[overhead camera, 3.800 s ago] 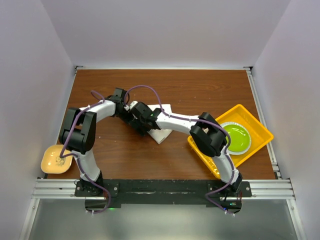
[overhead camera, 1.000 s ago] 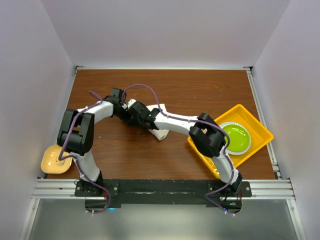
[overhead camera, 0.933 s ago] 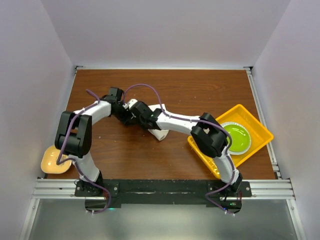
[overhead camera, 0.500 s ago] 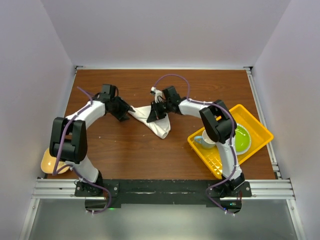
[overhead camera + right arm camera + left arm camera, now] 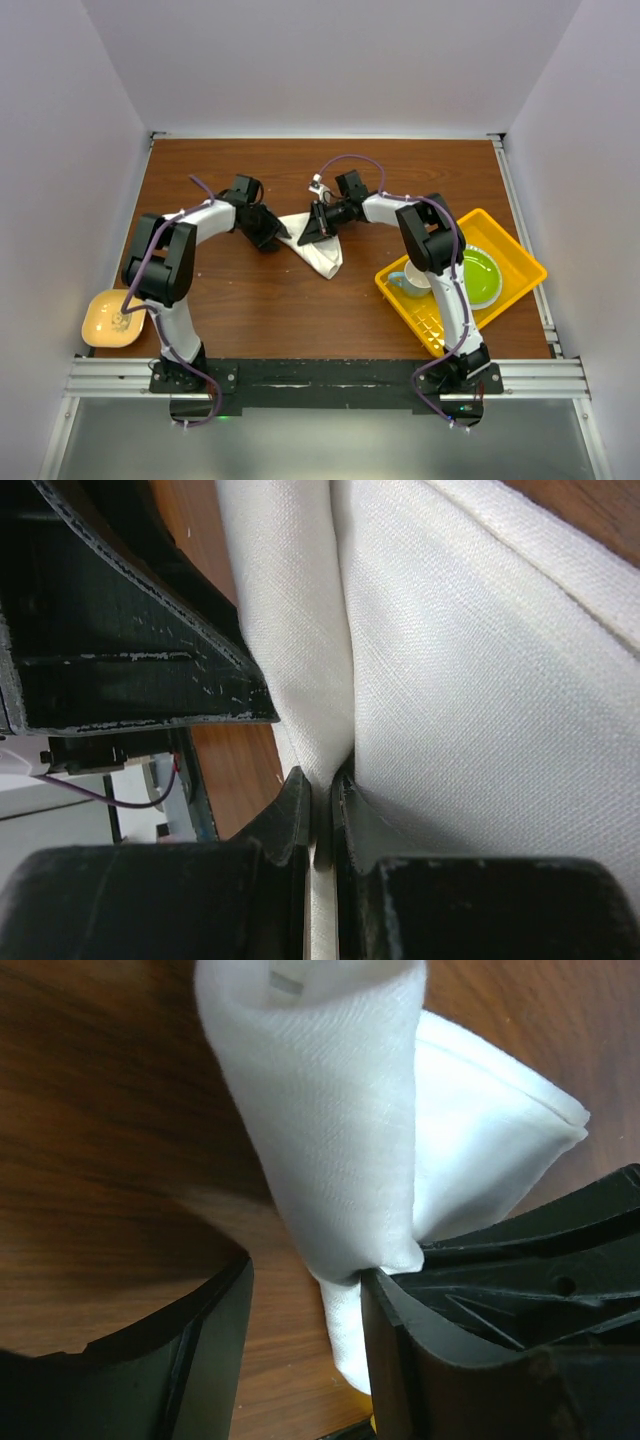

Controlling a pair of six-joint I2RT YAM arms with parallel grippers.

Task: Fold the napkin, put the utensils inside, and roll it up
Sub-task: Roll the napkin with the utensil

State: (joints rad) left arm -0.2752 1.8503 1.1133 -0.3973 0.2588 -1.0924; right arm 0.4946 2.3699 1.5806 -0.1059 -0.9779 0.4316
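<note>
Folded white napkin lying on wood counter. R hand pinched tight on a cloth fold. L hand half-wide, one finger touching napkin end.

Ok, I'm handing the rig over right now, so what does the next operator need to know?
Left gripper: open, fingers either side of one end of the napkin; the cloth touches one finger but is not gripped.
Right gripper: shut on a fold of the napkin.
Napkin: a loosely rolled bundle on the table, between the two grippers.
Knife: not in view; it may be wrapped inside, cannot tell.
Done: the fold and most of the roll.
Left: confirm the knife is inside, tighten the roll, release.
</note>
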